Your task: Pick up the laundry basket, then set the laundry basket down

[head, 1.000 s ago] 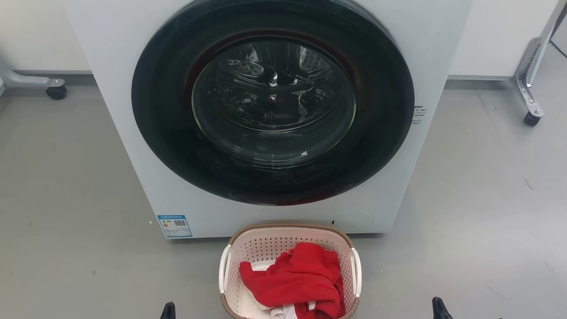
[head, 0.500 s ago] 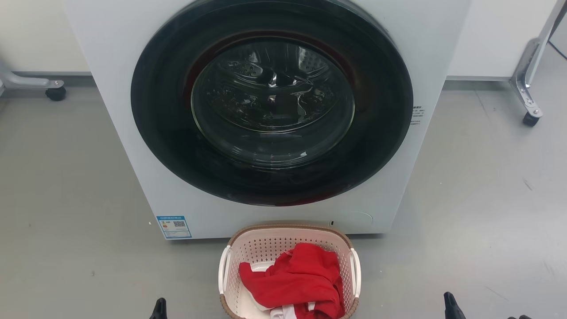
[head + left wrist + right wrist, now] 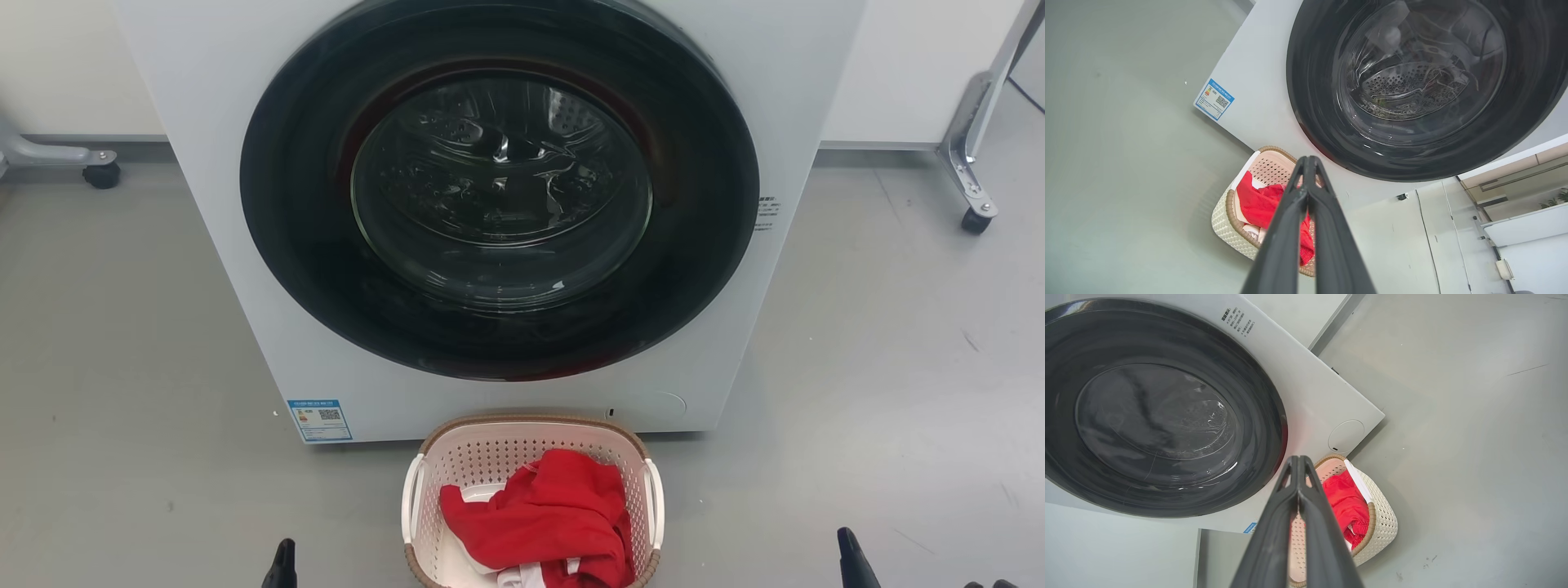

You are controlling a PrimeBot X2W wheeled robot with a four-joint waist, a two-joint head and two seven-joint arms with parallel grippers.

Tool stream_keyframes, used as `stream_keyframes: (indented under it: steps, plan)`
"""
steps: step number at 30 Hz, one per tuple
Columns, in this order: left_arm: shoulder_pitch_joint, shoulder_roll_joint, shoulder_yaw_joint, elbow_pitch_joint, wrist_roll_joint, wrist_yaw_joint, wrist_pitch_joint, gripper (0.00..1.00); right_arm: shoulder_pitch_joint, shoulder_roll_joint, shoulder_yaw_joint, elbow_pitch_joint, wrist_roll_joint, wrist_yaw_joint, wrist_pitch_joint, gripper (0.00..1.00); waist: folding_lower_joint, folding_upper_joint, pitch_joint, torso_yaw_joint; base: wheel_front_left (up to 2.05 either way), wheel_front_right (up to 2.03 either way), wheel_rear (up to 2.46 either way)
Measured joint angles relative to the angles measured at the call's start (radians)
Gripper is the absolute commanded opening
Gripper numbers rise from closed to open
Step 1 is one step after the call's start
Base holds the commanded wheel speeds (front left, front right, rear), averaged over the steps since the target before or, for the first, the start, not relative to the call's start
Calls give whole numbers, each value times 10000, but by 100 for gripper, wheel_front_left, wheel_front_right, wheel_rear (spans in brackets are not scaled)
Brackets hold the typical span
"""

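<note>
- Head view: the basket (image 3: 498,457) stands upright on the floor (image 3: 122,367), just in front of the washer (image 3: 229,269) and below its closed round door (image 3: 498,188). Whether the far rim touches the washer cannot be determined.
- Contents: a crumpled red garment (image 3: 547,514) covers most of the basket's inside, with white cloth (image 3: 478,492) showing under it.
- The white handles (image 3: 411,506) sit one on each side wall; both grippers are apart from them.
- The tip of the left gripper (image 3: 282,567) shows at the bottom edge, left of the basket.
- The tip of the right gripper (image 3: 849,559) shows at the bottom edge, right of the basket and farther from it than the left one.
- Left wrist view: the two fingers (image 3: 1286,228) meet at their tips. The gripper is clenched and grasps nothing. The basket lies beyond the tips, on the floor.
- Right wrist view: the fingers (image 3: 1274,539) are pressed together at the tips. The gripper is clenched and empty, with the basket beyond and beside them.
- A blue label (image 3: 320,420) sits at the lower left corner of the washer front.
</note>
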Motion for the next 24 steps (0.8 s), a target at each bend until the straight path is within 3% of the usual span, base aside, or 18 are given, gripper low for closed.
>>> stream_keyframes:
  steps: [24]
  plan:
    - [-395, -119, 928, 6, -3177, -688, 876, 0, -324, 88, -1166, -19, 2976, 629, 880, 0, 0, 0, -43, -41, 0, 0, 0]
